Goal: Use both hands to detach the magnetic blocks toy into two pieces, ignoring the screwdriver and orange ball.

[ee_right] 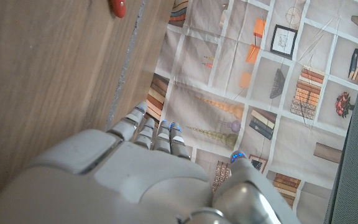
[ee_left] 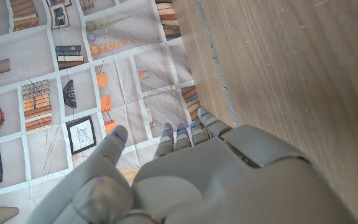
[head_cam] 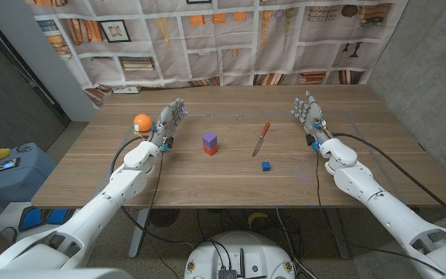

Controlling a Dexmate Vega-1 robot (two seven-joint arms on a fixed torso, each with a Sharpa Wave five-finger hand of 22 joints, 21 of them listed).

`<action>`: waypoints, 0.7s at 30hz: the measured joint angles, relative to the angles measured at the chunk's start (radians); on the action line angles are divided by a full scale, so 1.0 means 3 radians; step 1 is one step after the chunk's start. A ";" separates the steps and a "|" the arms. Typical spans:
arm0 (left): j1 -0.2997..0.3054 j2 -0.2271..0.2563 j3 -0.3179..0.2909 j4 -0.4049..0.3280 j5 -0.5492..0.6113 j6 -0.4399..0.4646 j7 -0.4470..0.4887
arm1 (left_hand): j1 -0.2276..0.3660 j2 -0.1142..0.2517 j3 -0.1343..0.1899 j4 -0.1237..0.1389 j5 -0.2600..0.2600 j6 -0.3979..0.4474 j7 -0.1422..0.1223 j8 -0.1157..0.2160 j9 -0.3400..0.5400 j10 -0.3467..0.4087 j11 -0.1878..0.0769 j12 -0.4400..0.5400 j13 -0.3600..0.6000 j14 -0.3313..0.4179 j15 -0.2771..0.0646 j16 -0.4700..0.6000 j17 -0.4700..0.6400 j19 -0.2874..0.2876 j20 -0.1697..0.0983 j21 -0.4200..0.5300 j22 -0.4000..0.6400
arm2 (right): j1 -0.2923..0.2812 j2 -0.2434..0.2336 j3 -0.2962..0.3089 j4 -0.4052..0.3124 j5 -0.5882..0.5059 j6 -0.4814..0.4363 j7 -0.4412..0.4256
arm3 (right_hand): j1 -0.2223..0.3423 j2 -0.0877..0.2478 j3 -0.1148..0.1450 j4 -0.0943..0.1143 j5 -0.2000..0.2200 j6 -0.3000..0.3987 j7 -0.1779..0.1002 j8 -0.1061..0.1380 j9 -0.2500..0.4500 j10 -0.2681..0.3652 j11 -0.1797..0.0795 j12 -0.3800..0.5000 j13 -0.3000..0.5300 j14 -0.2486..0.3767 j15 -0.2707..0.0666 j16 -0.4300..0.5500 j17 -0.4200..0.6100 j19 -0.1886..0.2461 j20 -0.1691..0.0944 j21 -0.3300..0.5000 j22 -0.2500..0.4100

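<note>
The magnetic blocks toy (head_cam: pixel 209 143), a purple block stacked on a red one, stands near the middle of the wooden table (head_cam: pixel 231 182). A single blue block (head_cam: pixel 266 166) lies apart, nearer the front and to its right. My left hand (head_cam: pixel 168 122) stands to the left of the toy, fingers apart and holding nothing; its palm (ee_left: pixel 229 180) is seen in the left wrist view. My right hand (head_cam: pixel 308 114) stands at the right of the table, also with fingers apart and nothing in it; its palm (ee_right: pixel 135 180) appears in the right wrist view.
A knife (head_cam: pixel 261 139) with a red handle lies right of the toy; its handle tip (ee_right: pixel 117 7) shows in the right wrist view. An orange ball (head_cam: pixel 142 122) sits just left of my left hand. A printed bookshelf backdrop (head_cam: pixel 231 39) hangs behind the table.
</note>
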 measured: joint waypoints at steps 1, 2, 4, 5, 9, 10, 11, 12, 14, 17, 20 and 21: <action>-0.0005 0.0014 0.0001 0.0001 0.0000 0.0000 0.0000 | 0.0000 0.0000 0.0008 -0.0011 0.0000 0.0007 -0.0007 0.0000 0.0000 0.0001 -0.0001 0.0000 0.0000 0.0001 -0.0001 0.0000 0.0000 0.0000 0.0000 0.0000 0.0000 | 0.0000 0.0000 0.0000 0.0000 -0.0029 -0.0004 -0.0028 | 0.0000 0.0000 0.0000 0.0000 0.0013 0.0000 0.0000 0.0000 0.0000 0.0000 0.0000 0.0000 0.0000 0.0000 0.0000 0.0000 0.0000 0.0000 0.0000 0.0000 0.0000; -0.0007 0.0023 0.0001 0.0001 0.0000 0.0000 0.0000 | 0.0014 0.0014 0.0010 -0.0033 0.0000 0.0017 -0.0017 0.0000 0.0000 0.0012 -0.0012 0.0000 0.0000 0.0011 -0.0011 0.0000 0.0000 0.0000 0.0000 0.0000 0.0000 | 0.0000 0.0000 0.0000 0.0000 -0.0032 -0.0004 -0.0032 | 0.0000 0.0000 0.0000 0.0000 0.0014 0.0000 0.0000 0.0000 0.0000 0.0000 0.0000 0.0000 0.0000 0.0000 0.0000 0.0000 0.0000 0.0000 0.0000 0.0000 0.0000; -0.0013 0.0047 0.0002 -0.0001 0.0009 0.0025 -0.0034 | 0.0013 0.0013 0.0002 -0.0060 0.0000 0.0035 0.0001 0.0011 0.0000 0.0023 -0.0023 0.0000 0.0000 0.0012 -0.0012 0.0000 0.0000 0.0007 0.0007 0.0000 0.0000 | 0.0007 0.0000 -0.0021 -0.0004 -0.0079 -0.0005 -0.0080 | 0.0000 0.0000 0.0000 0.0000 0.0014 0.0000 0.0000 0.0000 0.0000 0.0000 0.0000 0.0000 0.0000 -0.0013 -0.0014 0.0000 -0.0003 0.0000 0.0000 0.0000 0.0000; -0.0016 0.0059 0.0002 -0.0006 0.0012 0.0028 -0.0036 | 0.0014 0.0012 0.0007 -0.0065 0.0000 0.0048 -0.0012 0.0011 0.0000 0.0024 -0.0023 0.0000 0.0000 0.0012 -0.0012 0.0000 0.0000 0.0018 0.0008 0.0000 0.0000 | 0.0007 0.0000 -0.0023 -0.0005 -0.0091 -0.0005 -0.0098 | 0.0000 0.0000 0.0000 0.0000 0.0014 0.0000 0.0000 0.0000 0.0000 0.0000 0.0000 0.0000 0.0000 -0.0018 -0.0018 0.0000 -0.0005 0.0000 0.0000 0.0000 0.0000; -0.0017 0.0105 0.0002 -0.0043 0.0033 0.0046 -0.0047 | 0.0044 0.0026 0.0010 -0.0132 -0.0002 0.0093 -0.0030 0.0021 0.0000 0.0049 -0.0048 0.0000 0.0000 0.0018 -0.0043 0.0000 0.0000 0.0023 0.0013 0.0000 -0.0004 | 0.0009 0.0007 -0.0033 -0.0009 -0.0138 -0.0004 -0.0154 | 0.0000 0.0000 0.0014 -0.0014 0.0014 0.0000 0.0000 0.0000 0.0000 0.0000 0.0000 0.0000 0.0000 -0.0018 -0.0018 0.0000 -0.0010 -0.0013 -0.0013 0.0000 0.0000; -0.0017 0.0124 0.0002 -0.0063 0.0043 0.0056 -0.0048 | 0.0053 0.0034 0.0015 -0.0159 -0.0014 0.0114 -0.0042 0.0024 0.0000 0.0066 -0.0066 0.0000 0.0000 0.0031 -0.0055 0.0002 0.0000 0.0029 0.0006 0.0000 -0.0007 | 0.0010 0.0009 -0.0036 -0.0010 -0.0153 -0.0004 -0.0170 | 0.0000 0.0000 0.0014 -0.0014 0.0014 0.0000 0.0000 0.0000 0.0000 -0.0002 -0.0001 0.0000 0.0000 -0.0018 -0.0018 0.0000 -0.0013 -0.0013 -0.0013 0.0000 0.0000; -0.0017 0.0137 0.0002 -0.0077 0.0044 0.0056 -0.0048 | 0.0067 0.0020 0.0017 -0.0187 -0.0016 0.0129 -0.0057 0.0024 0.0000 0.0079 -0.0079 0.0000 0.0000 0.0043 -0.0067 0.0002 0.0000 0.0034 0.0001 0.0000 -0.0010 | 0.0010 0.0009 -0.0037 -0.0010 -0.0161 -0.0002 -0.0179 | 0.0000 0.0000 0.0014 -0.0014 0.0014 0.0000 0.0000 0.0000 0.0000 -0.0013 -0.0013 0.0000 0.0000 -0.0018 -0.0018 0.0000 -0.0022 -0.0013 -0.0013 0.0000 0.0000; -0.0017 0.0137 0.0002 -0.0077 0.0044 0.0056 -0.0048 | 0.0080 0.0007 0.0018 -0.0213 -0.0020 0.0159 -0.0069 0.0027 0.0000 0.0096 -0.0095 0.0000 0.0000 0.0042 -0.0066 0.0002 0.0000 0.0034 0.0001 0.0000 -0.0010 | 0.0012 0.0010 -0.0039 -0.0013 -0.0172 -0.0002 -0.0192 | 0.0000 0.0000 0.0014 -0.0014 0.0014 0.0000 0.0000 0.0000 0.0000 -0.0013 -0.0013 0.0000 0.0000 -0.0018 -0.0018 0.0000 -0.0026 -0.0013 -0.0013 0.0000 0.0000; -0.0011 0.0180 -0.0005 -0.0126 0.0070 0.0069 -0.0049 | 0.0122 -0.0008 0.0027 -0.0290 -0.0029 0.0222 -0.0102 0.0037 0.0000 0.0145 -0.0118 0.0018 0.0000 0.0079 -0.0103 0.0002 0.0000 0.0064 0.0007 0.0000 -0.0010 | 0.0012 0.0011 -0.0041 -0.0017 -0.0185 -0.0001 -0.0209 | 0.0000 0.0000 0.0014 -0.0014 0.0014 0.0000 0.0000 0.0000 0.0000 -0.0013 -0.0013 0.0000 0.0000 -0.0030 -0.0031 0.0000 -0.0025 -0.0026 -0.0025 0.0000 -0.0001; 0.0001 0.0213 -0.0011 -0.0165 0.0094 0.0079 -0.0049 | 0.0182 -0.0033 0.0050 -0.0431 -0.0052 0.0347 -0.0144 0.0062 -0.0001 0.0228 -0.0180 0.0023 0.0000 0.0135 -0.0158 0.0026 -0.0001 0.0112 0.0007 0.0000 -0.0010 | 0.0012 0.0012 -0.0041 -0.0024 -0.0196 -0.0001 -0.0228 | 0.0011 0.0011 0.0014 -0.0014 0.0014 0.0000 0.0000 0.0000 0.0000 -0.0013 -0.0013 0.0000 0.0000 -0.0036 -0.0036 0.0000 -0.0025 -0.0032 -0.0031 0.0000 0.0000; 0.0019 0.0276 -0.0021 -0.0229 0.0114 0.0088 -0.0051 | 0.0227 -0.0043 0.0068 -0.0523 -0.0054 0.0400 -0.0197 0.0063 -0.0001 0.0288 -0.0213 0.0023 0.0000 0.0162 -0.0185 0.0026 -0.0001 0.0148 0.0007 0.0000 -0.0010 | 0.0012 0.0013 -0.0042 -0.0033 -0.0211 -0.0001 -0.0258 | 0.0017 0.0017 0.0014 -0.0014 0.0014 -0.0001 0.0000 0.0009 -0.0001 -0.0013 -0.0013 0.0000 0.0000 -0.0036 -0.0036 0.0000 -0.0040 -0.0032 -0.0031 0.0000 -0.0001; 0.0024 0.0299 -0.0024 -0.0251 0.0124 0.0092 -0.0054 | 0.0246 -0.0062 0.0070 -0.0553 -0.0054 0.0416 -0.0213 0.0063 -0.0001 0.0299 -0.0224 0.0023 0.0000 0.0169 -0.0192 0.0026 -0.0001 0.0147 0.0007 0.0000 -0.0009 | 0.0010 0.0013 -0.0042 -0.0043 -0.0218 -0.0003 -0.0273 | 0.0017 0.0017 0.0020 -0.0008 0.0014 -0.0001 0.0000 0.0012 -0.0001 -0.0013 -0.0013 0.0000 -0.0004 -0.0035 -0.0036 0.0000 -0.0041 -0.0032 -0.0031 0.0002 -0.0001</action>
